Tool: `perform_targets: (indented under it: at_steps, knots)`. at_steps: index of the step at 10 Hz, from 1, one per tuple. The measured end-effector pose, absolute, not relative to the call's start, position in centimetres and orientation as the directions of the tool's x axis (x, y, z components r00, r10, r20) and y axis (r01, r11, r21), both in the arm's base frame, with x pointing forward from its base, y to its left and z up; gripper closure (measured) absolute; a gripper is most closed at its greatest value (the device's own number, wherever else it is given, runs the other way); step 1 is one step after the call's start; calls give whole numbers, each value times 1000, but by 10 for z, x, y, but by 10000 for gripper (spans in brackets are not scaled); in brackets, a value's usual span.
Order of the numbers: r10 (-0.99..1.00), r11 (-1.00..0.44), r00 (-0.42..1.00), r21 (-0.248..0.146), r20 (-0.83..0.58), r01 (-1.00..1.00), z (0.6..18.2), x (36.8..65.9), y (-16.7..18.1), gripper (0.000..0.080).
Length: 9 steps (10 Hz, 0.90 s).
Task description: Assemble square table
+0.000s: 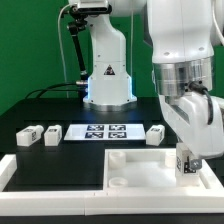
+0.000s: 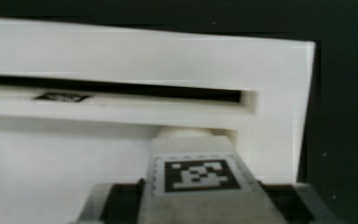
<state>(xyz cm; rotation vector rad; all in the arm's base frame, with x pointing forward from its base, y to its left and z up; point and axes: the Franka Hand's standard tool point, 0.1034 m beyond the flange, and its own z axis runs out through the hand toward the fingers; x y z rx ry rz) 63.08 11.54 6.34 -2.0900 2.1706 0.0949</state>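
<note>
Held leg: a stubby white leg (image 1: 185, 158) with a black-and-white tag sits at the lower right of the exterior view, nearest the camera, in the right corner of the table top, inside its rim.
Claw: the gripper (image 1: 186, 166) has its jaws closed in on the two sides of this leg. The wrist view shows the leg (image 2: 197, 165) filling the gap between the dark fingers (image 2: 114, 203), so it is judged clamped.
Table top: the white tray-like top (image 1: 130, 160) lies flat at the lower right of the exterior view, rim up. In the wrist view its side wall (image 2: 140, 50) stands right beyond the leg's rounded end, very close or touching; which cannot be told.
Step in hand: judged to be fitting the first leg, since no other leg is seen standing in the top.
Next move: it calls for keeping the leg upright in its corner hole and turning it in.
Arm pose: the arm reaches down from the upper right of the exterior view, wrist roughly vertical, fingers pointing down.
Loose legs: two legs (image 1: 28, 135) (image 1: 50, 133) lie at middle left and one (image 1: 155, 133) at middle right, well apart from the top.
Marker board: the marker board (image 1: 105, 131) lies flat between them, at centre.
Arm base: the base (image 1: 105, 75) stands at upper centre, farthest back.
</note>
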Motion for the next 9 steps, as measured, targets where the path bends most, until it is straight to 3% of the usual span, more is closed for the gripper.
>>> perform_targets:
  at_steps: [1, 4, 7, 8, 9]
  knots:
    - [-972, 186, -177, -45, -155, -982, 63, 630, 117, 509]
    - [-891, 432, -424, -13, -162, -902, 64, 631, 121, 509]
    - [-887, 441, -433, -19, -158, -897, 64, 631, 120, 509]
    - [-896, 424, -416, -21, -157, -905, 63, 631, 120, 432]
    - [-896, 424, -416, -21, -156, -905, 63, 631, 120, 298]
